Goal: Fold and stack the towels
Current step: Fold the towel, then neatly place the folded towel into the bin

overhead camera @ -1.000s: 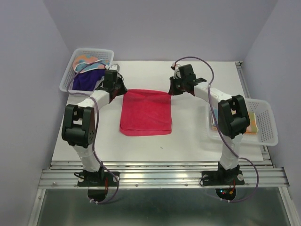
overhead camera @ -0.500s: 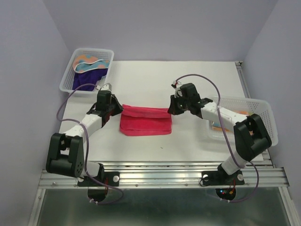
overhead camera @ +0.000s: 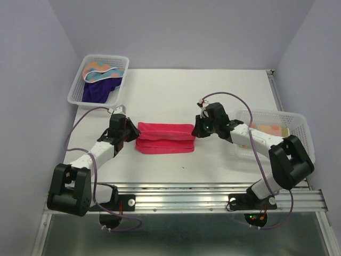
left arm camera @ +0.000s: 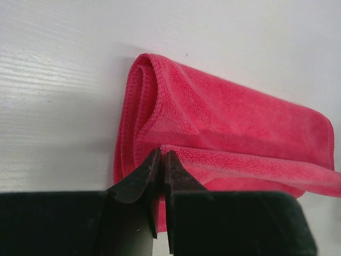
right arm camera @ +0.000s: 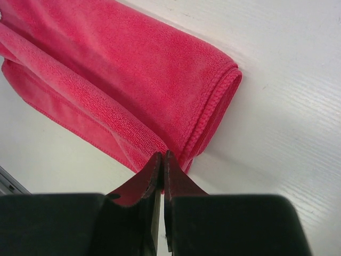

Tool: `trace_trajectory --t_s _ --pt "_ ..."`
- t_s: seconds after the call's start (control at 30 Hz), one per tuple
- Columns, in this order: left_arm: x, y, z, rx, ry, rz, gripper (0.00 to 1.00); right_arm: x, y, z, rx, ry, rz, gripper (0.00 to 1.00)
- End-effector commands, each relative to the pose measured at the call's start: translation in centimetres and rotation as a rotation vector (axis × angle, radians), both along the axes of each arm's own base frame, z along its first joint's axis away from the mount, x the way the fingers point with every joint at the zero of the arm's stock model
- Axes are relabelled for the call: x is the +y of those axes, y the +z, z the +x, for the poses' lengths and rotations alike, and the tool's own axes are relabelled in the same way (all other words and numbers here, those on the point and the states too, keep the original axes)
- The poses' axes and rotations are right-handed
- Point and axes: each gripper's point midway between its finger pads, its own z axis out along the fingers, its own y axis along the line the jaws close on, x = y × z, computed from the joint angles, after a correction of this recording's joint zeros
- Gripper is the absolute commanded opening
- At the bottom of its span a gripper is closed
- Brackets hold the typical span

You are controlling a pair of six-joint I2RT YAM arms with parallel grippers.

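The pink-red towel lies folded into a narrow band at the middle of the table. My left gripper is shut on its left corner, seen in the left wrist view pinching the towel's top layer. My right gripper is shut on the right corner; in the right wrist view it pinches the towel's edge. The light blue towel with orange dots and the dark purple towel lie in the left basket. An orange towel lies in the right basket.
The white table has its front edge at a metal rail. Purple-grey walls close in the left, back and right sides. Cables loop over both arms.
Both grippers have drawn the towel's far edge toward the near side, folding it from a wide rectangle into a narrow band. Both arms have pulled back toward their bases.
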Motion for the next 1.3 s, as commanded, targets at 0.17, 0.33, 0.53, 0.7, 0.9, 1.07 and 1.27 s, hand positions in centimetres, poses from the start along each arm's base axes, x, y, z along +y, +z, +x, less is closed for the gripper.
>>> trace_trajectory --t_s 0.17,0.33,0.53,0.7,0.9,1.07,1.27 --pt "-0.3 -1.1 -1.8 0.016 -0.001 -0.033 0.0 0.6 -1.2 -1.4 0.019 -0.005 0.043 0.08" --pt "-0.1 -0.2 -3.6 0.0 0.044 -0.049 0.94 1.1 -1.7 -5.3 0.081 0.033 0.094 0.38" --pt "0.2 3.2 -4.6 -0.099 0.108 -0.116 0.99 0.2 0.1 -6.0 0.04 -0.027 0.114 1.0" --pt "0.9 4.7 -4.0 -0.152 0.146 -0.111 0.99 -0.6 0.8 -3.2 0.0 -0.139 0.048 1.0" --pt "1.0 4.1 -3.3 -0.117 0.151 -0.073 0.99 -0.9 -0.1 1.1 -0.014 -0.32 -0.078 1.0" --pt "1.0 4.2 -3.1 -0.123 0.151 -0.064 0.99 -0.5 -3.2 2.0 0.028 -0.35 -0.201 0.81" --pt "1.6 4.0 -3.3 -0.132 0.171 -0.048 0.99 -1.1 -5.7 1.1 0.063 -0.375 -0.299 0.59"
